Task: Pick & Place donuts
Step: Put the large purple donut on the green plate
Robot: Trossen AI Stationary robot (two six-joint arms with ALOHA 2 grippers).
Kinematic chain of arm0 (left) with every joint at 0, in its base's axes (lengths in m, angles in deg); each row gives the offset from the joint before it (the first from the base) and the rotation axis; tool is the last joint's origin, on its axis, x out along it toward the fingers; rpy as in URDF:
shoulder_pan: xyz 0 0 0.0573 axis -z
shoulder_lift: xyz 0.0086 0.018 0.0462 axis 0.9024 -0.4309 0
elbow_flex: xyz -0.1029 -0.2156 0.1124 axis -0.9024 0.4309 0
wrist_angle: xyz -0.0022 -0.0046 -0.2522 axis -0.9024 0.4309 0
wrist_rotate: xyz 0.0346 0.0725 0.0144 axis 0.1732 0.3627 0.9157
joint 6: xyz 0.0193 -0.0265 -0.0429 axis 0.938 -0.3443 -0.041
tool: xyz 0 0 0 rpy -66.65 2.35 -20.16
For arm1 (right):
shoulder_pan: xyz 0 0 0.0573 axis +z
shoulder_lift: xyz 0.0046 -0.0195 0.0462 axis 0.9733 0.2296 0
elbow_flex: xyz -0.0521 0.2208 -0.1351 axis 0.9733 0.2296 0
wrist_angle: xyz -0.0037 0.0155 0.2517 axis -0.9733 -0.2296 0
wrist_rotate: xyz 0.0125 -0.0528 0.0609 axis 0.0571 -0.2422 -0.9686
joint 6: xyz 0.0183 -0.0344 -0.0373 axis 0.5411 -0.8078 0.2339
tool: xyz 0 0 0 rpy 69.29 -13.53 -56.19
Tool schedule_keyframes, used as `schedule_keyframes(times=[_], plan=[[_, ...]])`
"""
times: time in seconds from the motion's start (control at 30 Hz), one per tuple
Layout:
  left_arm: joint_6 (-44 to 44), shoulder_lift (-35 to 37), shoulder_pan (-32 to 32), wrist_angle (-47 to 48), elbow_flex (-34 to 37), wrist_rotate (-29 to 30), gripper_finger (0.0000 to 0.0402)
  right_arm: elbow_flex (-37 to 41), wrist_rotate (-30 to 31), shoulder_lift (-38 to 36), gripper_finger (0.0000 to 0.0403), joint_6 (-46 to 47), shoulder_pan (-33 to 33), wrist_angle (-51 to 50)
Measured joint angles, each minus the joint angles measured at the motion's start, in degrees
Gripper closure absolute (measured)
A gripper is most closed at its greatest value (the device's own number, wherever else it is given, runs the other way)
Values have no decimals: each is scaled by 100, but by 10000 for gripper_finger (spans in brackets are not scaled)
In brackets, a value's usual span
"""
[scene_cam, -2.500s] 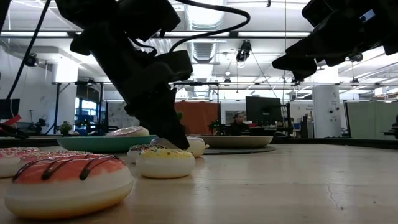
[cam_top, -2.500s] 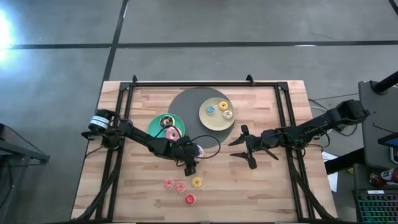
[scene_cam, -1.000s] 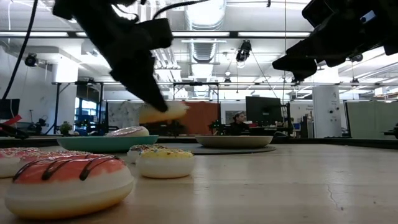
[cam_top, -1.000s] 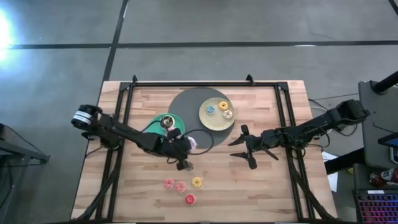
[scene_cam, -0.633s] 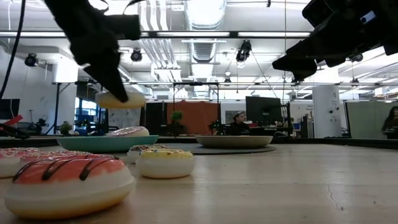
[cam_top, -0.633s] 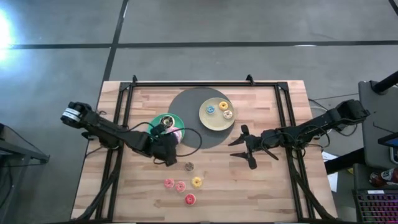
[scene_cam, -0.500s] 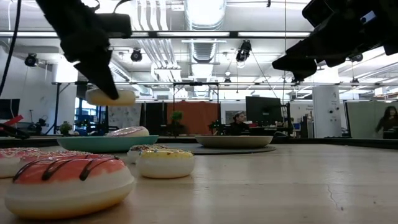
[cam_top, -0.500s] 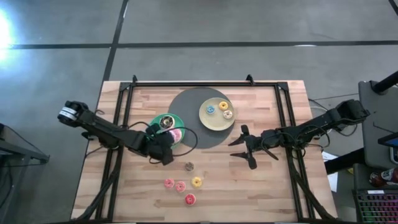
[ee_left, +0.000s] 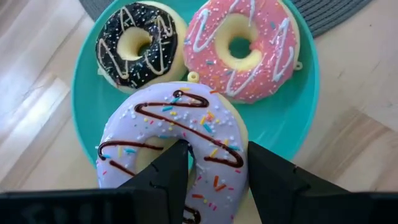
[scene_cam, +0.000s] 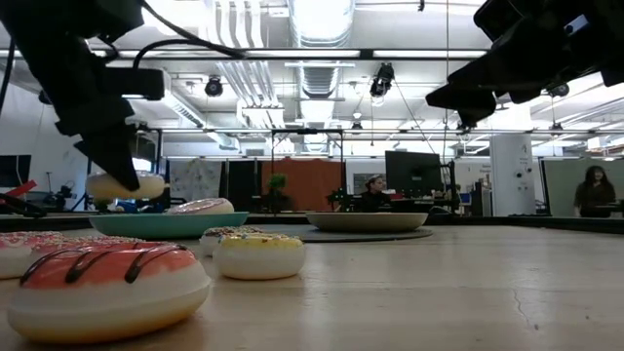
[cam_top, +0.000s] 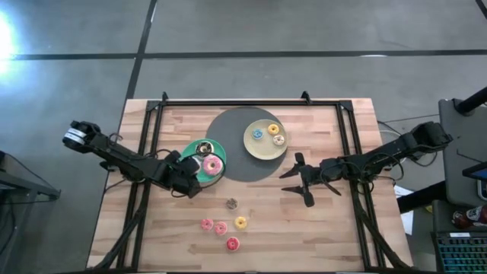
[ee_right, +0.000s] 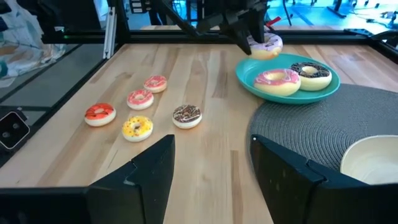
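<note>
- The left arm reaches in from the table's left edge across the wood, its left gripper (ee_left: 211,163) hanging over the near-left rim of the teal plate (cam_top: 195,171).
- Its fingers (ee_left: 165,171) are nearly closed, pinching 1 side of the lilac donut (ee_left: 174,146) through the ring hole; 1 finger sits in the hole, the other outside the icing.
- In the low view the lilac donut (scene_cam: 125,185) hangs clear above the plate rim (scene_cam: 166,223), roughly level.
- On the plate lie 2 larger donuts side by side: the brown donut (ee_left: 140,45) and the pink donut (ee_left: 241,48), touching each other.
- The right arm stretches in from the right edge; the right gripper (cam_top: 298,180) hovers over bare wood just right of the grey mat (cam_top: 237,125), fingers partly spread, holding nothing.
- 5 tiny donuts (cam_top: 224,226) lie grouped on the wood nearer the front edge, well apart from both grippers.
- The pale-yellow plate (cam_top: 264,148) on the mat carries 3 tiny donuts.
- The near part of the lilac donut is hidden behind the left fingers.
</note>
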Motion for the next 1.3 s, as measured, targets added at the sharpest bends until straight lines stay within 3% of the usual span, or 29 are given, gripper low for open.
schedule_keyframes(times=[0.37, 0.63, 1.0, 1.3], plan=[[300, 43, -302, -237, 183, 41, 274, -2, 103, 1, 200, -47, 0, 113], [822, 24, -711, -719, 241, -311, 274, -2, 99, 2, 199, -37, 0, 111], [662, 21, -772, -456, 237, -438, 273, -2, 85, 0, 200, -31, 1, 100], [551, 21, -836, -404, 237, -398, 230, -2, 87, 0, 200, -33, 0, 102]])
